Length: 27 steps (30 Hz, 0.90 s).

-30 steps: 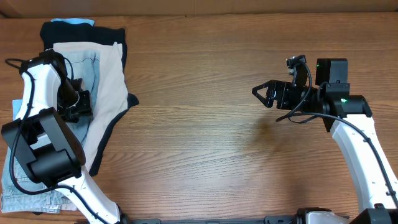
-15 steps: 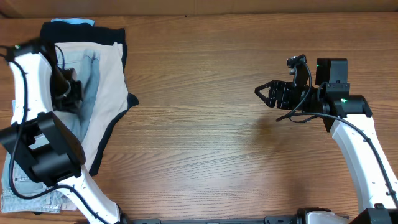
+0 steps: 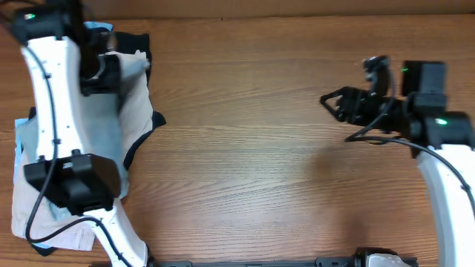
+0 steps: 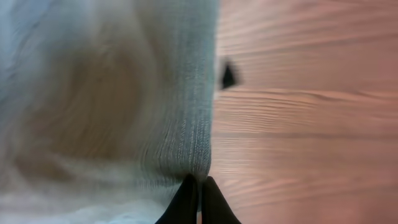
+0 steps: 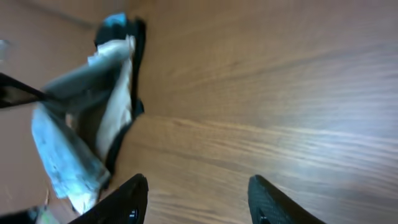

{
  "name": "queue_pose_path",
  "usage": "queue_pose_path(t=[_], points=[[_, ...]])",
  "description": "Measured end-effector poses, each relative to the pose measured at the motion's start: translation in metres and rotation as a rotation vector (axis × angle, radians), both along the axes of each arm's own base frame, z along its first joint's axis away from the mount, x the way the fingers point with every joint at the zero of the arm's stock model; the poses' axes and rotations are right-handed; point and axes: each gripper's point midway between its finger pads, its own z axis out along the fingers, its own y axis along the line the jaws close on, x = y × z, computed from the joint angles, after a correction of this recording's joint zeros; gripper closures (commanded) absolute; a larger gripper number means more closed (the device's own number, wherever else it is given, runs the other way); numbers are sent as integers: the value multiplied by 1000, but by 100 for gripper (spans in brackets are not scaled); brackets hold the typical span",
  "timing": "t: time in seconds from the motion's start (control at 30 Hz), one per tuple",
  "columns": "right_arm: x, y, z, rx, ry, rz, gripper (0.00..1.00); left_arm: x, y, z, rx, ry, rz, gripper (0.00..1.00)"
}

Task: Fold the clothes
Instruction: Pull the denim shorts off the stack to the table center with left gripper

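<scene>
The clothes lie in a pile at the table's far left. My left gripper is shut on an edge of the faded denim shorts and holds them up, so they hang below it. In the left wrist view the closed fingertips pinch the denim at its hem. Beige shorts and a black garment lie beside and under them, with pale-blue cloth at the left. My right gripper is open and empty over bare wood at the right; its view shows the lifted denim far off.
The wooden table stretches between the pile and the right arm. The left arm's white links rise over the pile and hide part of it. The table's back edge runs along the top.
My left gripper has risen and moved toward the table's back, pulling the denim shorts up off the pile. My right arm has shifted a little to the right, still open.
</scene>
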Motion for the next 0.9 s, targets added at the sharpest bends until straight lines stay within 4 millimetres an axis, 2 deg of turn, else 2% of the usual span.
queue_pose_path(t=[0.03, 0.17, 0.23, 0.37, 0.47, 0.57, 0.67, 0.77, 0.83, 0.9], points=[[-3, -10, 21, -10, -35, -32, 44, 2, -15, 0, -15, -3, -34, 96], [-13, -33, 61, -37, -107, -115, 43, 8, -87, 2, -60, -37, -197, 96], [-19, -45, 74, -50, -132, -159, 40, 13, -124, 4, -74, -77, -283, 96], [-25, -71, 76, -64, -120, -251, 38, 14, -202, 7, -109, -151, -454, 96], [-27, -90, 71, -69, -93, -316, 34, 13, -254, -2, -136, -182, -547, 96], [-28, -108, 70, -74, -87, -376, 30, 15, -299, -22, -162, -195, -616, 91], [-29, -120, 70, -76, -85, -416, 29, 13, -334, -53, -178, -168, -655, 87], [-30, -128, 70, -78, -85, -442, 27, 7, -353, -77, -182, -125, -678, 71], [-31, -131, 70, -79, -83, -451, 26, 4, -357, -84, -187, -110, -674, 50], [-31, -131, 70, -80, -84, -451, 25, 7, -353, -81, -190, -107, -654, 20]])
